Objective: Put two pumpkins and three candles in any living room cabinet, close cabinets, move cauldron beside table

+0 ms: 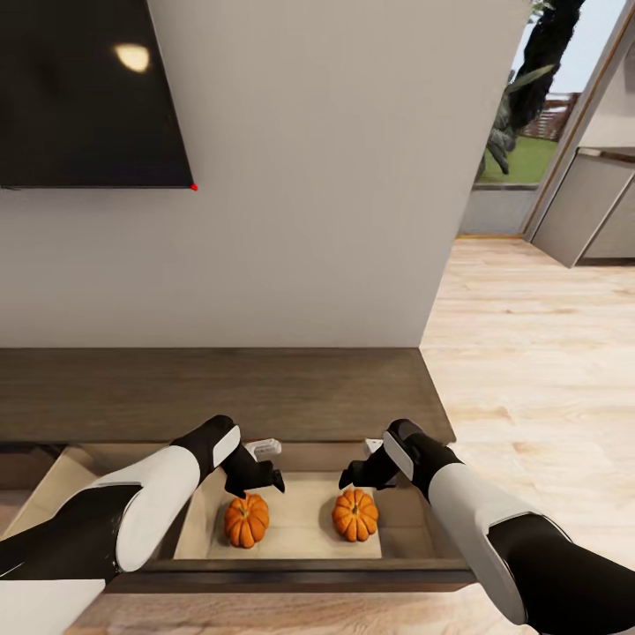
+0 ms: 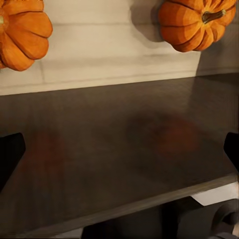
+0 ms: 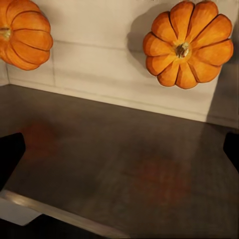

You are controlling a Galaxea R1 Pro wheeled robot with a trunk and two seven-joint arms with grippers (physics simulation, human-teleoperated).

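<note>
The long dark brown cabinet stands against the wall, with a light-lined compartment open at its front. Two orange pumpkins sit inside it side by side, one on the left and one on the right. My left gripper hovers open just above the left pumpkin. The right gripper hovers open just above the right one. Neither holds anything. The left wrist view shows both pumpkins beyond a dark wood panel. So does the right wrist view.
A black wall screen hangs above the cabinet at the left. Light wooden floor stretches to the right, toward a glass opening and grey units. The compartment's dark front edge lies closest to me.
</note>
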